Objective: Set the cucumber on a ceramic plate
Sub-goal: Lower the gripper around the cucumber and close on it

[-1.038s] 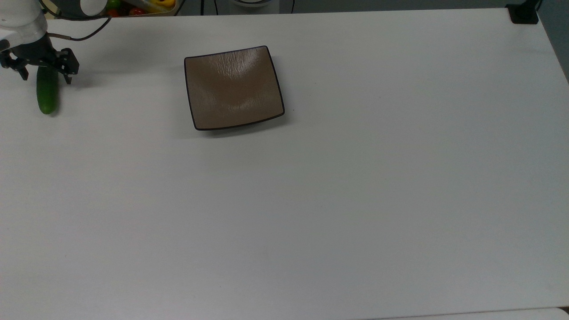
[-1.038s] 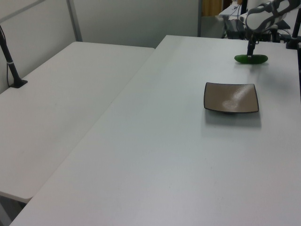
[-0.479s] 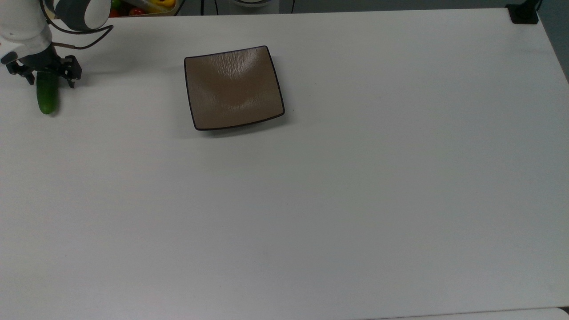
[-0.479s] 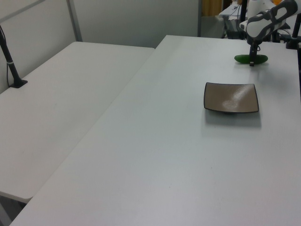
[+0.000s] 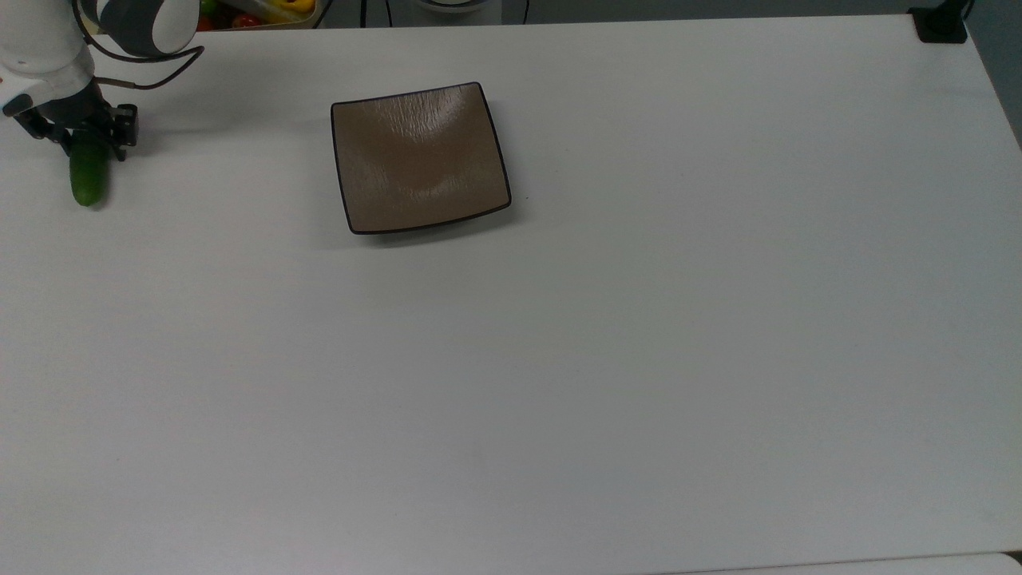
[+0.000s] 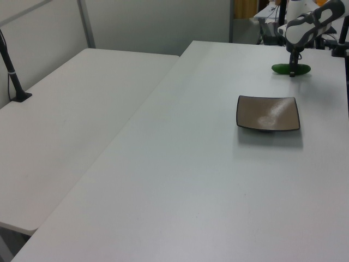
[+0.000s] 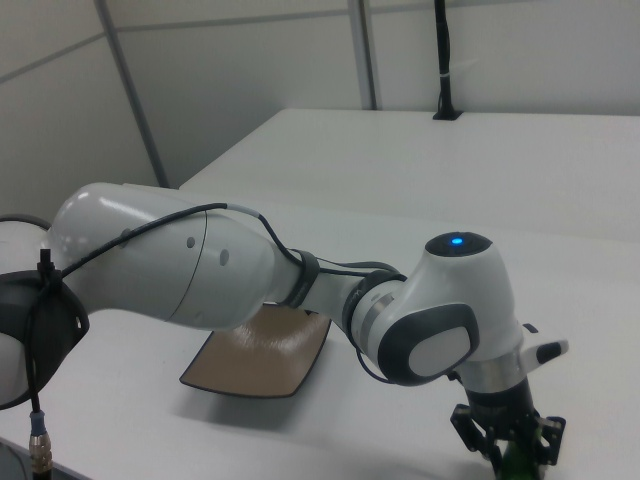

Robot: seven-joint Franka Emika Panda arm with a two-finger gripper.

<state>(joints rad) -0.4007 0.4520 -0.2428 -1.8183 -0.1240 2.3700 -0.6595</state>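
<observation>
One cucumber, one ceramic plate, one arm and two white tables are counted. In the left view, the nearest ground is taken up by the broad matte white table [image 6: 218, 180], with a second white table [image 6: 71, 114] abutting it on the left view's left; a black post [image 6: 12, 71] is seen standing on that second table.

Farther on, the ceramic plate [image 6: 268, 113] is found lying flat and bare on the main table. It is square, brown-taupe and glossy, edged by a thin dark rim. In the top view its faint streaked texture [image 5: 419, 156] and upturned corners are made out; in the left view a bright sheen is shown on it instead.

Farthest in the left view, well apart from the plate, the cucumber [image 6: 290, 68] is seen resting on the table: dark green, smooth, with rounded ends. In the top view it [image 5: 86, 180] is placed at the far left edge, with the upper end hidden under the gripper [image 5: 78, 137]. The black fingers are set down on either side of the cucumber, drawn close against it; whether it is firmly clamped cannot be told.

In the right view, the arm's glossy white rounded casing [image 7: 190, 265] and a lit blue dot [image 7: 457, 240] are shown, as well as a black cable [image 7: 38, 380].
</observation>
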